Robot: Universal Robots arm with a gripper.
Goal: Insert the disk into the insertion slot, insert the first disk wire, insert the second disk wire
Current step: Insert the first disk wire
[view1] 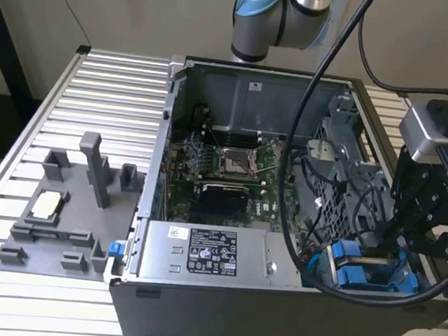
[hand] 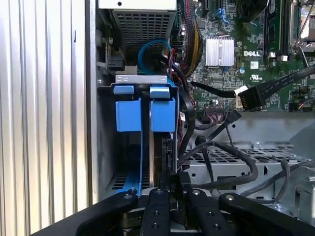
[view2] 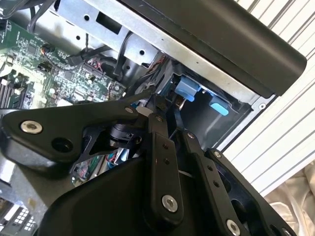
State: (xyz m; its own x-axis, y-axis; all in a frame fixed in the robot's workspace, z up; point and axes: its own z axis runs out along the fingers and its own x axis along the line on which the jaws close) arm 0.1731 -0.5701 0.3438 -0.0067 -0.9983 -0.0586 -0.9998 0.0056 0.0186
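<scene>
Looming claw (hand: 172, 180) beside slotted blue-framed disk (hand: 163, 114)

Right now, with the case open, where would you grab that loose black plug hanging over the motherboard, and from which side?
Probably the plug by its black block, just behind the white tip, pinched across its two long edges. Come straight in through the case's open side: its broad face looks that way, the cable trails off the far end, and the motherboard sits behind it.

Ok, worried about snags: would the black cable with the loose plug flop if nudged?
Probably floppy: the black cable curves unsupported across the motherboard, and its plug looks unseated. Likely light, so a nudge should swing it rather than meet resistance.
</scene>
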